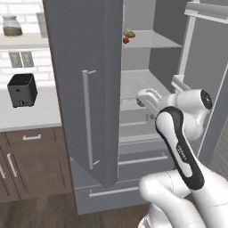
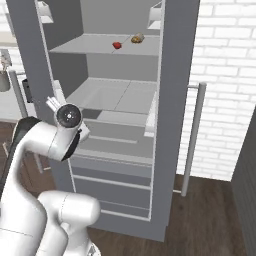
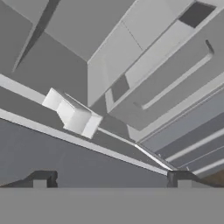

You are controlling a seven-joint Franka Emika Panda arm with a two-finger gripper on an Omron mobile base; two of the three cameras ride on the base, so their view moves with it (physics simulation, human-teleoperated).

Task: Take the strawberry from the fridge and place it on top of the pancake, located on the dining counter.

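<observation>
Fridge (image 2: 165,125) is standing with both doors open. Strawberry (image 2: 117,45) is sitting on the upper shelf (image 2: 90,45), just beside a tan lumpy food item (image 2: 137,38). Pincer (image 3: 111,179) is hanging wide open, holding nothing, pointing at the lower shelves.

Arm bent at elbow, claw (image 3: 112,180) fingers spread wide, empty.

- Fridge (image 1: 84,89) top cut off by frame edge, both base views.
- Tan lump (image 1: 129,33) half tucked behind the door edge.
- Jar (image 1: 12,26) contents too blurry.
</observation>
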